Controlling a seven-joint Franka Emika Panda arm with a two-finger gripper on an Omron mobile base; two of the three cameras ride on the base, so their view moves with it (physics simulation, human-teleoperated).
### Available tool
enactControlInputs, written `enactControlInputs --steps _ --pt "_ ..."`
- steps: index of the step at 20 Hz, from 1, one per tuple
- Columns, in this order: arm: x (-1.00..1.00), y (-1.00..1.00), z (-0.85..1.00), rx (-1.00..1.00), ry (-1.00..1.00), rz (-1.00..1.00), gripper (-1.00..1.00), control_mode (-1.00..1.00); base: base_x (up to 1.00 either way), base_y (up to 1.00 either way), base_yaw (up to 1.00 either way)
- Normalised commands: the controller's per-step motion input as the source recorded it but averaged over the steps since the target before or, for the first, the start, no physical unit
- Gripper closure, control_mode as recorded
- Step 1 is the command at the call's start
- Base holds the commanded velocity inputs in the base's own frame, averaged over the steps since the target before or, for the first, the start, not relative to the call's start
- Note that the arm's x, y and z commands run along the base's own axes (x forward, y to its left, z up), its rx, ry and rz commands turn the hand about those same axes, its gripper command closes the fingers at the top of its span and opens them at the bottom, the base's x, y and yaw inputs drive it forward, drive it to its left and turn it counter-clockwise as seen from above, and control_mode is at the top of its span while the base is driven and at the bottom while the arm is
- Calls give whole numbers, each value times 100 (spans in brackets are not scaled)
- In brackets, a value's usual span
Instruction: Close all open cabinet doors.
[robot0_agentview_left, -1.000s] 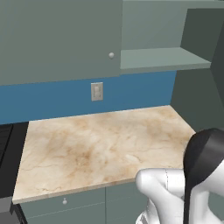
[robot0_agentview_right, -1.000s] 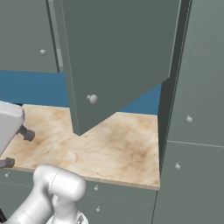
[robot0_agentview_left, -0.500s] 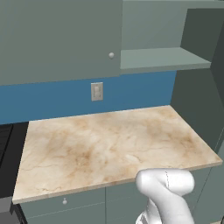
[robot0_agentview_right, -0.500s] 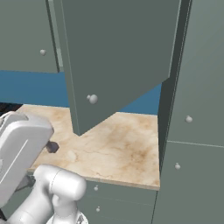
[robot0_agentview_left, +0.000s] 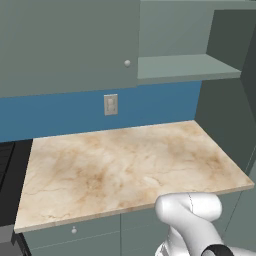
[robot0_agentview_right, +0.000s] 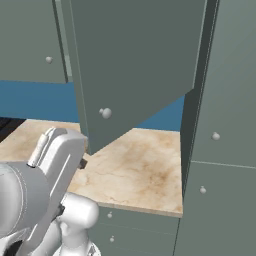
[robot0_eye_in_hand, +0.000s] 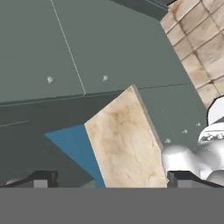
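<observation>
Cabinet door (robot0_agentview_right: 135, 65) wide open over marble counter (robot0_agentview_left: 125, 170), no readable writing; end effector (robot0_eye_in_hand: 109, 179) fingertips well apart.

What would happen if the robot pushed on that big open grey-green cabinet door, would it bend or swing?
The open grey-green cabinet door looks like a flat rigid panel, so it would probably swing shut rather than flex. Its small round silver knob offers little to grip, so a flat push on the face seems likelier to work.

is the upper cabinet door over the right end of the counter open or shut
Open. The cabinet door swings out over the counter, and the left base view shows its bare shelf.
</observation>
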Motion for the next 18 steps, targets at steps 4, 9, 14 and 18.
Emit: enactControlInputs --steps 4,9,14,18 --pt "34 -6 1 0 3 23 -100 -100 0 0 0" --pt "38 1 6 0 1 18 -100 -100 0 0 0" --pt "27 -24 0 1 -1 3 -100 -100 0 0 0" --pt "39 -17 -5 1 -1 0 -100 -100 0 0 0"
